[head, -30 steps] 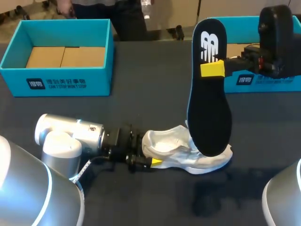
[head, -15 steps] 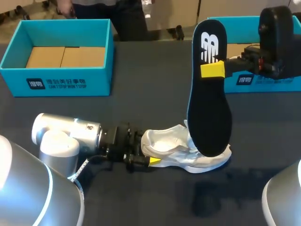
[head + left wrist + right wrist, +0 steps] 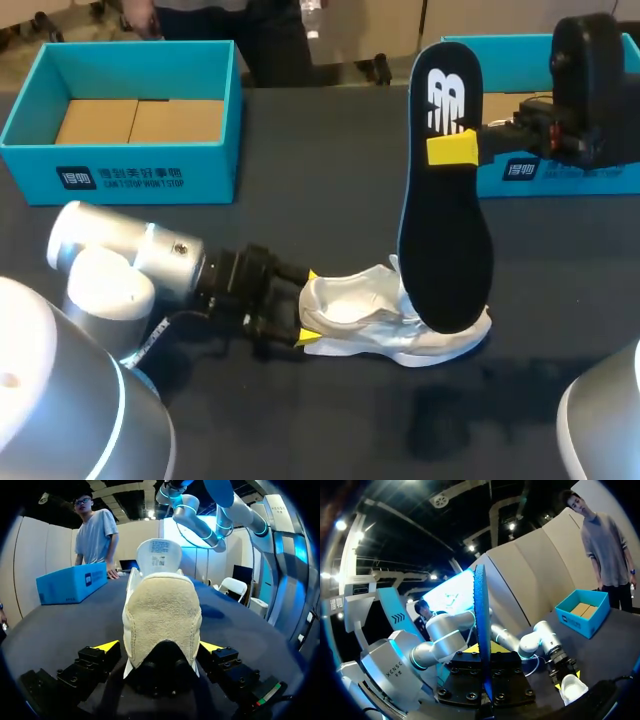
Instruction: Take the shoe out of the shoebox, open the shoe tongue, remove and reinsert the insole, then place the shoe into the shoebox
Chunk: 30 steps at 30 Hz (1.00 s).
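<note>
The left wrist view shows the left claw wide, straddling the white sneaker's heel on the surface. The head view shows the right claw clamping the black insole upright.

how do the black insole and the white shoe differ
The black insole stands nearly upright, clamped in the right gripper; the white shoe lies on its sole on the dark table. The insole is flat and thin, the shoe hollow and open-topped.
</note>
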Each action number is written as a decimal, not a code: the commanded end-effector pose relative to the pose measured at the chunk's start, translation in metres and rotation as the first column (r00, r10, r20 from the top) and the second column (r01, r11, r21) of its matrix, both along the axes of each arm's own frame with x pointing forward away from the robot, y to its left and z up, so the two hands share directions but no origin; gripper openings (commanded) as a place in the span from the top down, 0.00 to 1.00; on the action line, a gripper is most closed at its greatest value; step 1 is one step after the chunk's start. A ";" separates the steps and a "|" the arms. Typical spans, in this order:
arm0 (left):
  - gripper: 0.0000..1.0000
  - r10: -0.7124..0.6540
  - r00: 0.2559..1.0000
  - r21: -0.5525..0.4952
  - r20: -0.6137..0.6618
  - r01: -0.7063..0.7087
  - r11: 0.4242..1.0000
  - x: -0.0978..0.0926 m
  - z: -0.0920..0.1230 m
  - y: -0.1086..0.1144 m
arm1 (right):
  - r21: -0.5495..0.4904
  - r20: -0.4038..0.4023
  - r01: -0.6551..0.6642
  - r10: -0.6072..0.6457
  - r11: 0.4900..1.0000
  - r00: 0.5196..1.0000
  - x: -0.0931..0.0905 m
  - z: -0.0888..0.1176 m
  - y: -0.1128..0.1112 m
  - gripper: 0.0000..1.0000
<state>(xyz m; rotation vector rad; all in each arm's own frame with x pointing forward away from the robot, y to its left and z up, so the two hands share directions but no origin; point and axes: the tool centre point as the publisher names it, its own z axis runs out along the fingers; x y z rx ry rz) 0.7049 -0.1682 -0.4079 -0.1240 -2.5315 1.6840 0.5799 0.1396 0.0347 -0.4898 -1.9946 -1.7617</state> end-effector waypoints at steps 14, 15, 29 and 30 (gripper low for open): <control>0.00 -0.043 0.998 0.190 -0.047 0.051 0.981 -0.003 0.013 0.009 | -0.002 -0.002 -0.004 0.004 1.000 1.000 0.003 0.000 0.003 1.00; 0.00 -0.053 0.998 0.200 -0.025 0.057 0.978 -0.004 0.015 0.011 | -0.002 -0.002 -0.004 0.004 1.000 1.000 0.003 0.000 0.003 1.00; 0.00 -0.054 0.997 0.492 0.051 0.022 0.870 -0.006 0.026 0.017 | -0.002 -0.002 -0.004 0.004 1.000 1.000 0.003 0.000 0.003 1.00; 0.00 -0.054 0.997 0.492 0.051 0.022 0.870 -0.006 0.026 0.017 | -0.002 -0.002 -0.004 0.004 1.000 1.000 0.003 0.000 0.003 1.00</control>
